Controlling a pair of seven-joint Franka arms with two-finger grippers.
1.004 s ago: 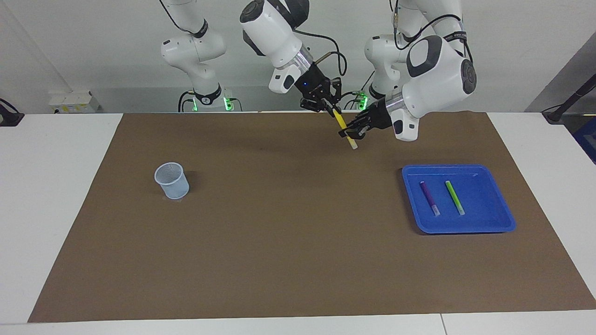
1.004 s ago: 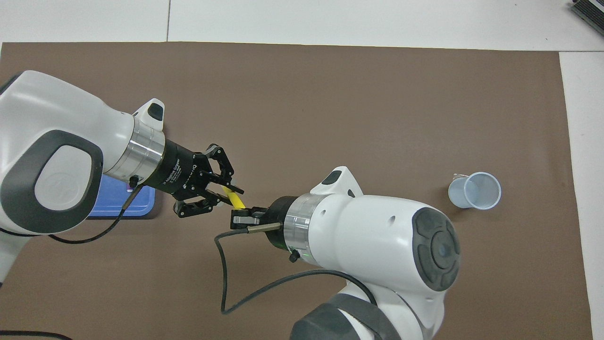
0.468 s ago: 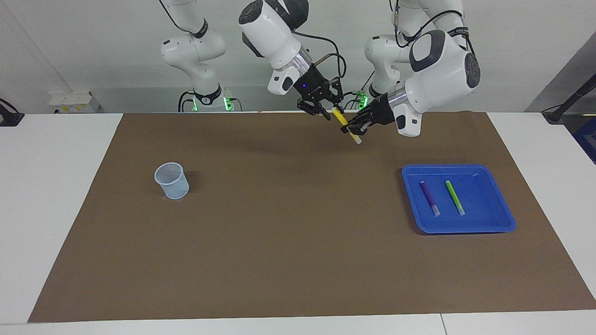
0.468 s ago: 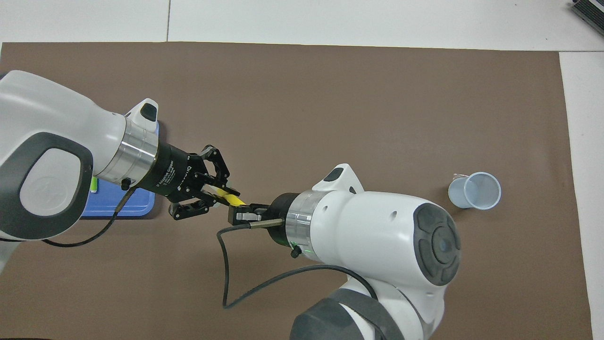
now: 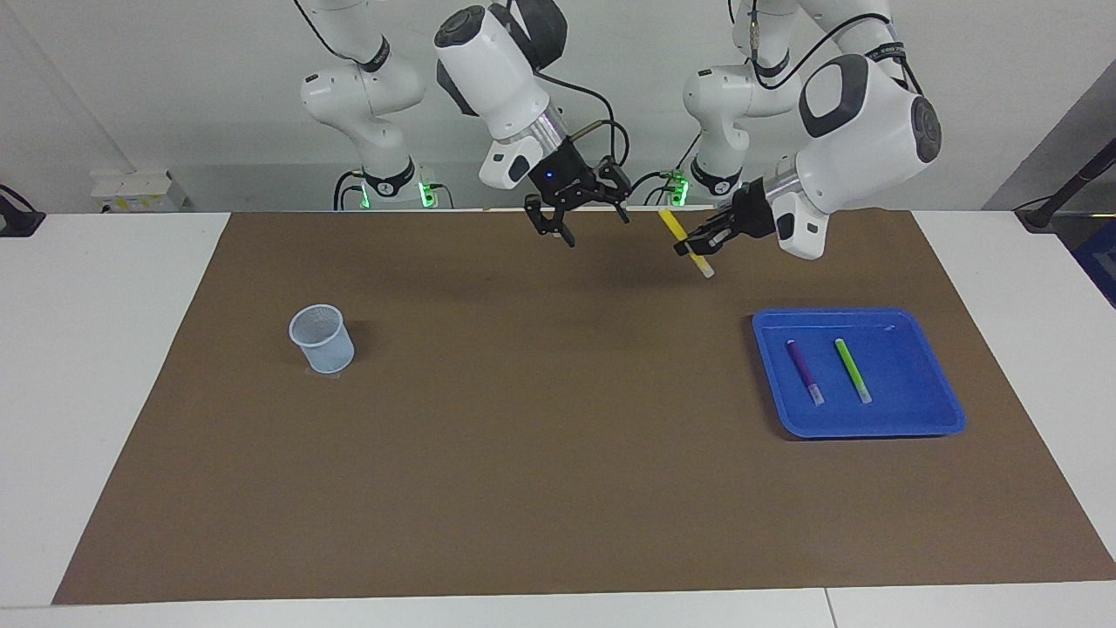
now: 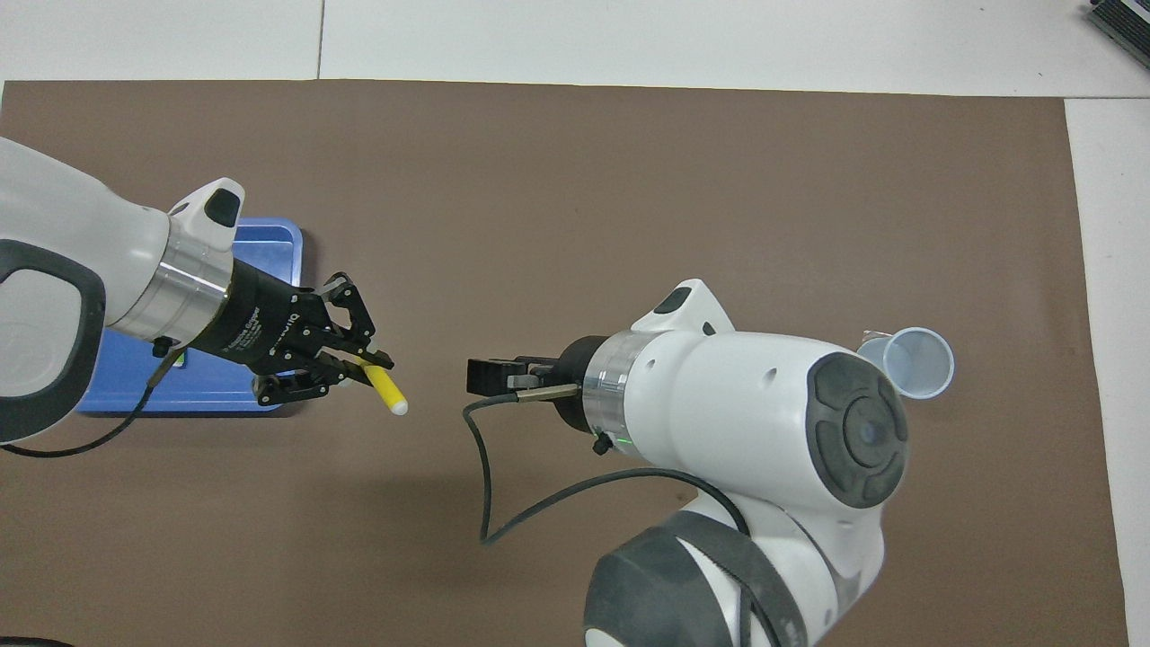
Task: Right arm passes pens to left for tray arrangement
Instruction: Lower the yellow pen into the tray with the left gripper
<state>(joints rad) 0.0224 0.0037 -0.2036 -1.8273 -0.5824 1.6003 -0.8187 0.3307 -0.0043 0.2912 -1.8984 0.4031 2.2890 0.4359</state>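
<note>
We see the left arm's small black gripper [image 5: 697, 247] clamped on the slim yellow pen [image 5: 686, 243], above the brown mat [image 5: 523, 419] beside the shallow blue plastic tray [image 5: 933, 410]. The right arm's gripper [image 5: 580, 218] hangs spread wide, holding nothing, above that mat.

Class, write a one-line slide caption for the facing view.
Left gripper carries the yellow pen; right gripper hangs open.

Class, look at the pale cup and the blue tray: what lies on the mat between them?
Nothing: the facing view shows only bare brown mat between the cup and the tray.
</note>
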